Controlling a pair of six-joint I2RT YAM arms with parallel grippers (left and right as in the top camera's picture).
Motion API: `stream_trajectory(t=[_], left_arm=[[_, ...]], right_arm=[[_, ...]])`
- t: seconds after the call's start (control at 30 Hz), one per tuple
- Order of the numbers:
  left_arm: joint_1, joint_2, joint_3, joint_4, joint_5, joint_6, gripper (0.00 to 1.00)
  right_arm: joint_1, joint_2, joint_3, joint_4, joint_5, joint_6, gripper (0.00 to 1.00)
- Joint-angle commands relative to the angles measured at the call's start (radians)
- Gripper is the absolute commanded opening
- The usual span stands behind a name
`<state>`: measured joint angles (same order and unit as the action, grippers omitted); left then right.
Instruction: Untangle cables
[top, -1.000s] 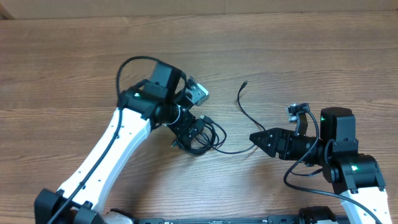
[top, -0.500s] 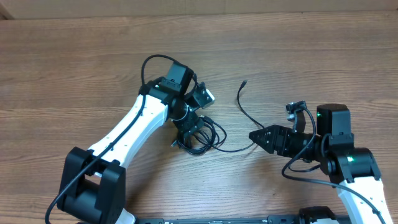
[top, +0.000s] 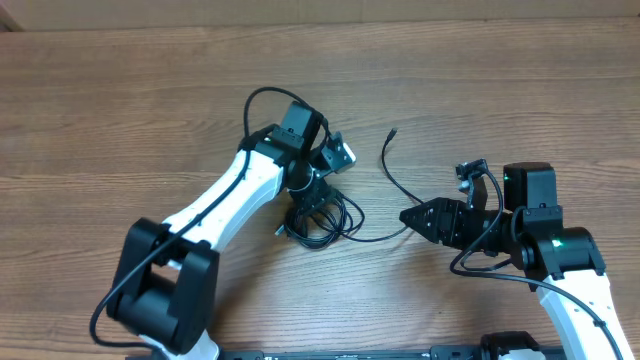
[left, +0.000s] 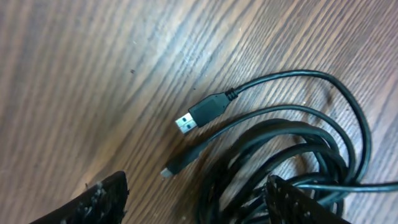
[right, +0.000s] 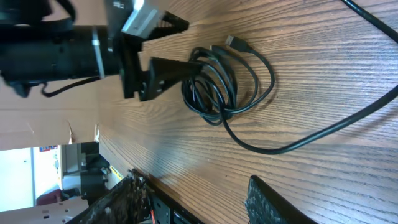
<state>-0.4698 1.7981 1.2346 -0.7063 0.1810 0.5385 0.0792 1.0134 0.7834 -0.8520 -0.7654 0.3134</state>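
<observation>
The left gripper (top: 305, 215) angles down, spread open astride the cables (top: 346, 214). The right gripper (top: 406, 218) is held up, pointing left, released. The left wrist view cuts off the coil's lower loops.

Nothing legible anywhere in my views at this moment: no word, brand, number or sign can be read on the cables (top: 325, 215), on the bare metal-tipped USB plug (left: 208, 109), or on the wood-grain counter (top: 150, 100). A small coloured poster (right: 50, 149) shows at the far edge of my right wrist view, beyond the counter (too blurred and too small to make out a single letter).
</observation>
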Motion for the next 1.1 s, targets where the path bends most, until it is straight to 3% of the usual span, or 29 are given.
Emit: stream_trajectory(t=[0.0, 0.1, 0.17, 0.3, 0.43, 0.5, 0.67, 1.07], left_arm=[[-0.004, 0.057, -0.010, 0.037, -0.006, 0.056, 0.71], [-0.004, 0.080, -0.010, 0.071, -0.012, 0.061, 0.59], [-0.004, 0.094, -0.010, 0.084, -0.011, 0.061, 0.60], [-0.004, 0.100, -0.009, 0.066, -0.034, 0.074, 0.75], [-0.004, 0.100, -0.009, 0.012, -0.053, 0.146, 0.81], [-0.002, 0.100, -0.009, 0.003, -0.060, 0.166, 0.76], [-0.003, 0.105, -0.009, 0.010, -0.043, 0.165, 0.50], [-0.022, 0.146, -0.010, 0.031, 0.050, 0.165, 0.51]], right_arm=[[0.000, -0.002, 0.003, 0.011, 0.005, -0.004, 0.52], [0.000, -0.002, 0.003, 0.013, 0.005, -0.003, 0.52], [0.000, -0.002, 0.003, 0.013, 0.005, 0.000, 0.52], [0.000, -0.002, 0.003, 0.014, 0.005, 0.000, 0.52], [0.000, -0.002, 0.003, 0.014, 0.006, 0.000, 0.52], [0.000, -0.002, 0.003, 0.018, 0.005, 0.000, 0.52], [0.000, -0.002, 0.003, 0.028, 0.005, 0.000, 0.52], [0.000, -0.002, 0.003, 0.035, 0.005, 0.000, 0.52]])
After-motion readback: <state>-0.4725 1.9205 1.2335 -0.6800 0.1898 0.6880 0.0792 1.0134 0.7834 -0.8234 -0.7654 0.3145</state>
